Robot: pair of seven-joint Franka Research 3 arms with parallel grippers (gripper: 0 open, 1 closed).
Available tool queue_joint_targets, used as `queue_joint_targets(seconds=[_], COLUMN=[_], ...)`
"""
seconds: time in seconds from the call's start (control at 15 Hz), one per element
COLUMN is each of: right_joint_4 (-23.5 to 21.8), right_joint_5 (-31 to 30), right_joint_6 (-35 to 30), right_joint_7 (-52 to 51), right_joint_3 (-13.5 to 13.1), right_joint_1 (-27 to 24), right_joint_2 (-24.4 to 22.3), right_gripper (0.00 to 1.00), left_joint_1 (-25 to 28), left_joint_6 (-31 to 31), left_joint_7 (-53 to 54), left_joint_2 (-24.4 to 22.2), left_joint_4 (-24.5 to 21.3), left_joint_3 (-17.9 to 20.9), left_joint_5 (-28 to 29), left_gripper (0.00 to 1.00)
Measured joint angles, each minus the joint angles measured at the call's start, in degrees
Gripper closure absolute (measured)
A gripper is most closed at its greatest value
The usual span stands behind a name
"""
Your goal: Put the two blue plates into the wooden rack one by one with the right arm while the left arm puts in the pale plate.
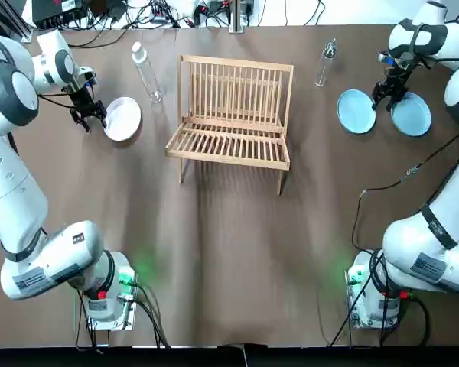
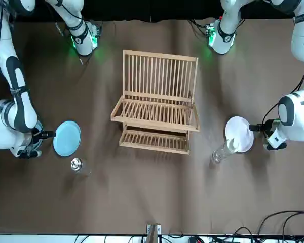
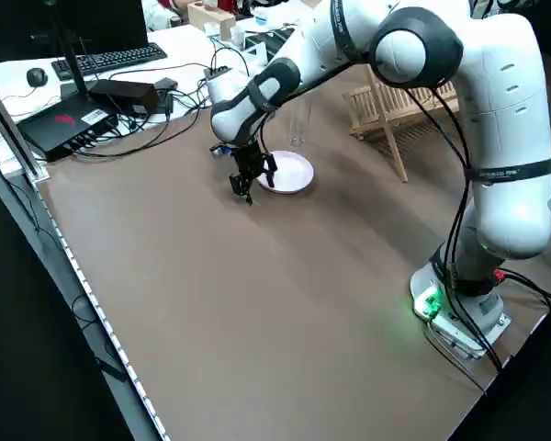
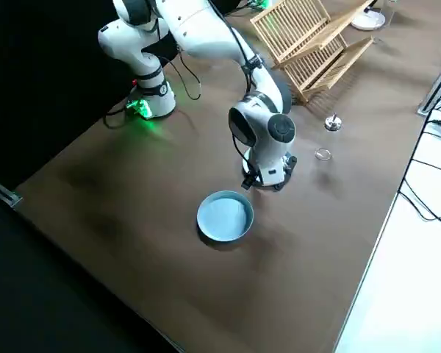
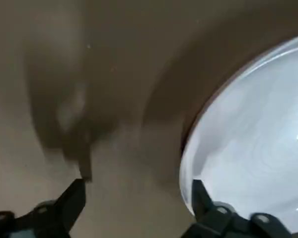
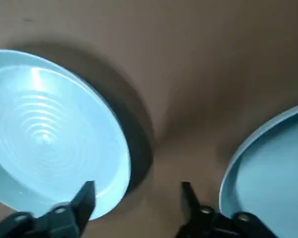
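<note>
Our right gripper (image 1: pixel 388 93), seen from above, hangs between two flat-lying plates. The round blue plate (image 1: pixel 356 112) is on its rack side and the other blue plate (image 1: pixel 411 114) on its outer side. The slatted wooden rack (image 1: pixel 231 115) stands well apart. From its wrist, we see the jaws spread, one over a blue rim. From the left wrist, the left gripper (image 5: pixel 136 198) is spread too, with the round pale plate (image 5: pixel 248 148) just beside one finger.

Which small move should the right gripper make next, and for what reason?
Probably lower the right gripper and close it on the rim of the blue plate. Its fingers are open, one above that rim, the other above the bare table, and the plate lies flat, not yet held.
</note>
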Motion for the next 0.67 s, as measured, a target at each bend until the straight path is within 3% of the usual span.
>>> queue_joint_targets(seconds=[0.07,0.2,0.33,0.47,0.53,0.6,0.67], right_joint_4=[-0.01,0.00,-0.01,0.00,0.00,-0.01,-0.02], right_joint_5=[0.09,0.12,0.14,0.19,0.23,0.27,0.31], right_joint_6=[0.04,0.08,0.08,-0.01,-0.04,-0.15,-0.18], right_joint_7=[0.00,0.00,0.01,0.06,0.07,0.08,0.10], right_joint_3=[0.06,0.25,0.26,0.25,0.24,0.26,0.27], right_joint_1=[0.01,0.01,-0.02,-0.13,-0.15,-0.15,-0.15], right_joint_2=[0.42,1.14,1.64,1.77,1.78,1.82,1.96], right_gripper=[0.33,0.39,0.59,0.70,0.70,0.81,0.84], left_joint_1=[-0.06,-0.42,-0.75,-0.82,-0.82,-0.81,-0.81], left_joint_6=[0.11,0.12,0.11,0.11,0.11,-0.26,-0.66], left_joint_7=[-0.11,-0.49,-0.76,-0.76,-0.87,-1.27,-1.81], left_joint_2=[0.10,0.10,0.09,0.03,0.02,-0.13,-0.51], left_joint_4=[0.12,0.31,0.46,0.65,0.76,0.87,0.91], left_joint_3=[-0.12,-0.30,-0.39,-0.52,-0.64,-0.75,-0.90], left_joint_5=[-0.03,-0.11,-0.22,-0.35,-0.38,-0.44,-0.51], left_gripper=[0.16,0.37,0.55,0.73,0.82,0.91,0.96])
